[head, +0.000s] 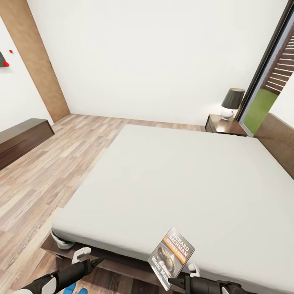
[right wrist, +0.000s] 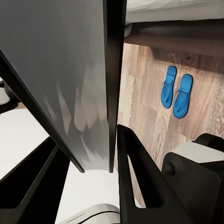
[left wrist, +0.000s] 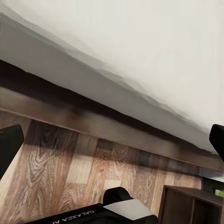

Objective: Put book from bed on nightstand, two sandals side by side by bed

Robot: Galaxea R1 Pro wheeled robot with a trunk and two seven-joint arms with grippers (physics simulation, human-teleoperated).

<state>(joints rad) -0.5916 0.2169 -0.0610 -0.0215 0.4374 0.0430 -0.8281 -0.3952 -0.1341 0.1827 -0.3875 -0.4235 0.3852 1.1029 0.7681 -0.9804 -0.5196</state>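
The book [head: 172, 256], dark with an orange band and white "Richard Bachman" lettering, stands tilted over the bed's near edge, with my right gripper [head: 174, 281] shut on its lower corner. In the right wrist view its grey face [right wrist: 60, 70] runs between the fingers [right wrist: 137, 177]. The bed [head: 179, 183] has a plain pale cover and a dark frame. Two blue sandals [right wrist: 176, 91] lie side by side on the plank floor beside the bed frame, and their tips [head: 75, 289] peek in under my left arm. My left gripper [head: 99, 260] is open and empty near the bed frame [left wrist: 93, 116].
A dark nightstand [head: 225, 125] with a black-shaded lamp [head: 232, 102] stands at the bed's far right corner by the window. A low dark cabinet [head: 22, 141] lines the left wall. Another dark wooden cabinet [left wrist: 191, 205] shows close by in the left wrist view. Open plank floor [head: 61, 163] lies left of the bed.
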